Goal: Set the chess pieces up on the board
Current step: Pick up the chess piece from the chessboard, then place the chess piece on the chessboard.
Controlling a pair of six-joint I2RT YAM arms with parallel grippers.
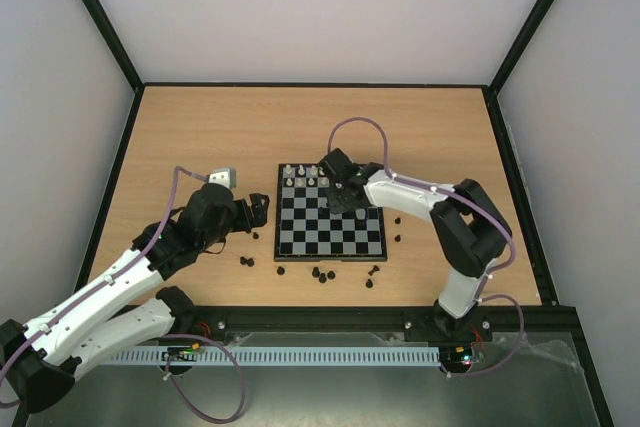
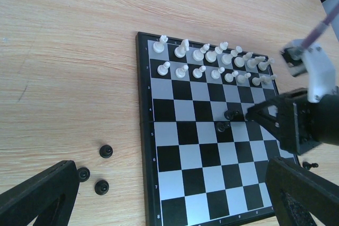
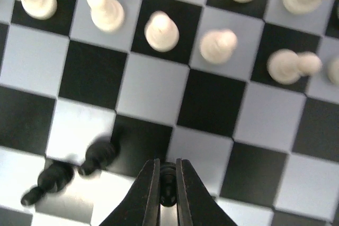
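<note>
The far half of the surface (image 1: 300,117) is bare. On the board (image 1: 310,237), white pieces (image 2: 211,55) crowd the two far rows; the near rows are open. Two black pieces (image 2: 229,114) stand mid-board beside the right tool (image 3: 167,168), which pinches a third black piece (image 3: 167,186). Loose black pieces (image 1: 320,274) dot the strip toward the near edge; the left tool (image 1: 258,213) sits toward the left edge.

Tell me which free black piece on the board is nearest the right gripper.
The black piece just left of the right gripper, which grips a third piece; the other one lies farther left.
</note>
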